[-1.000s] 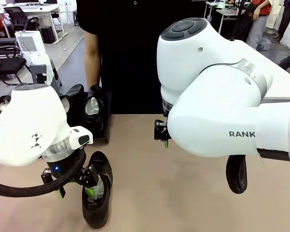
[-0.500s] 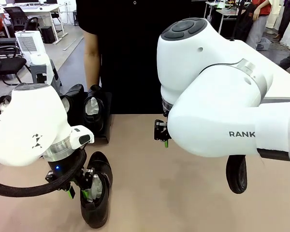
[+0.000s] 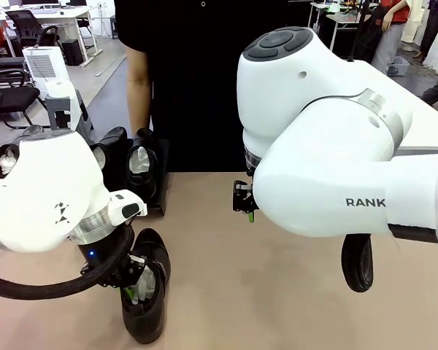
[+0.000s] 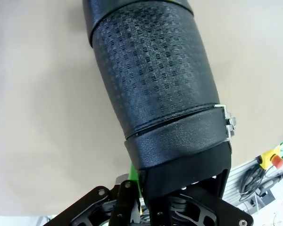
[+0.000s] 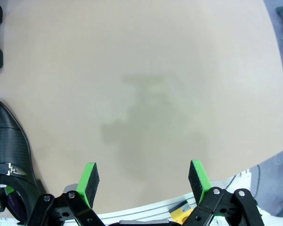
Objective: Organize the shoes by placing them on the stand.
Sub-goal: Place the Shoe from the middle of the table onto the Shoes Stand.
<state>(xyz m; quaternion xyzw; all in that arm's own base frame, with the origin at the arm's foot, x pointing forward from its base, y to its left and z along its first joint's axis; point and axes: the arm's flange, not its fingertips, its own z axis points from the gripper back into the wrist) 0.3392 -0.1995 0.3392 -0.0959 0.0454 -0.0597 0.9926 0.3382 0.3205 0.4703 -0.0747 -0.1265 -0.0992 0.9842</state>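
Four black dress shoes in stock. Three, paper-stuffed, stand side by side on the black stand (image 3: 159, 191) at the table's (image 3: 277, 292) far left edge: inner shoe, middle shoe, outer shoe (image 3: 111, 153). One buckled shoe with embossed vamp (image 3: 147, 295) lies on the near left of the table, its collar clamped between the shut jaws of the left gripper (image 3: 133, 281). A cable loop hangs under the right arm. Right gripper (image 5: 144, 181): jaws spread wide, holding nothing, above bare tabletop. Person in black behind the stand.
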